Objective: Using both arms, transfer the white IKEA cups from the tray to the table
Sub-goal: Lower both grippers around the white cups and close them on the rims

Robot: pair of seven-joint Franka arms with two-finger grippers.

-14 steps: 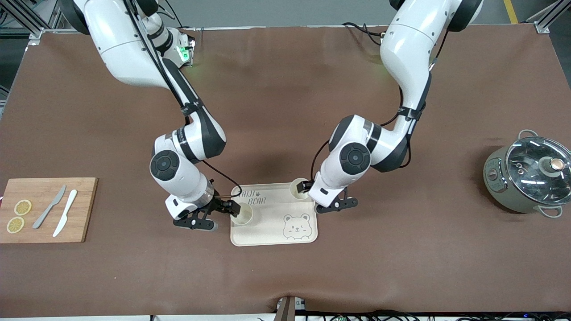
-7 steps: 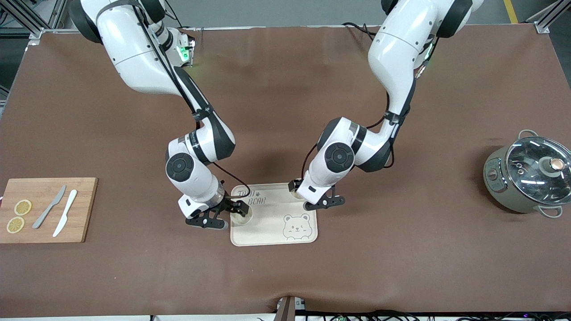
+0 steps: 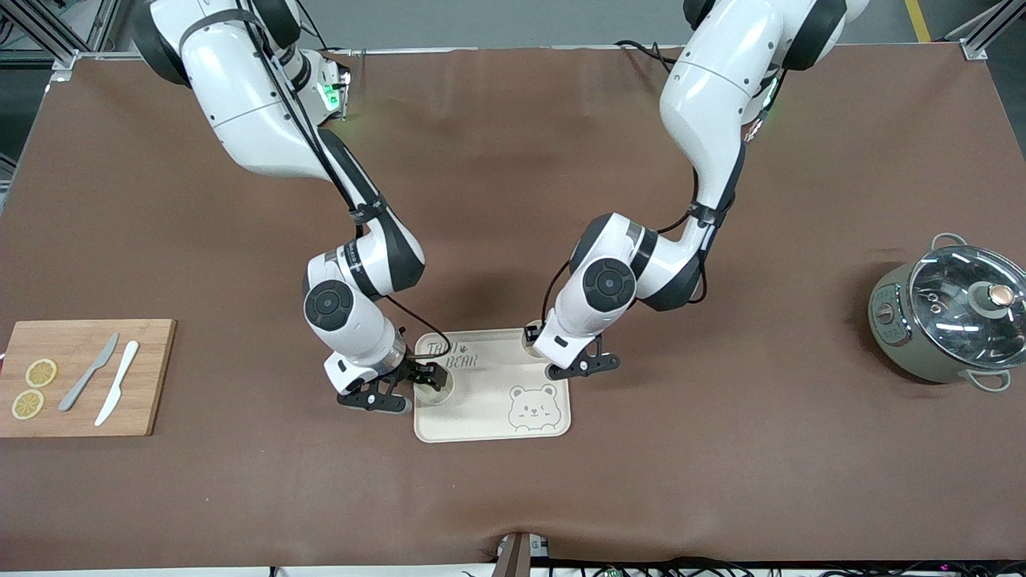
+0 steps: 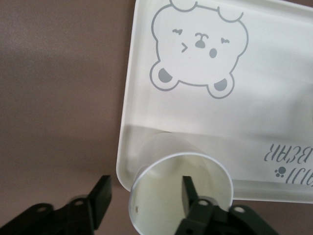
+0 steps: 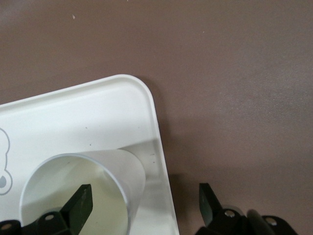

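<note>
A cream bear-print tray [image 3: 481, 401] lies on the brown table. One white cup [image 3: 439, 392] stands in it at the edge toward the right arm's end. My right gripper [image 3: 425, 377] is open astride that cup's wall, one finger inside and one outside, as the right wrist view shows of the gripper [image 5: 144, 201] and cup [image 5: 117, 176]. The other white cup [image 3: 527, 345] stands in the tray's corner toward the left arm's end, farther from the front camera. My left gripper [image 3: 535, 336] is open astride its wall; the left wrist view shows gripper [image 4: 144, 196] and cup [image 4: 166, 152].
A wooden cutting board [image 3: 152, 377] with two lemon slices and two knives lies at the right arm's end. A grey-green pot with a glass lid [image 3: 950, 312] stands at the left arm's end. The tray [image 4: 274, 88] shows bare around the bear print.
Both arms have swung their wrists inward toward the tray's middle. The cups have stayed where they stood on the tray.
</note>
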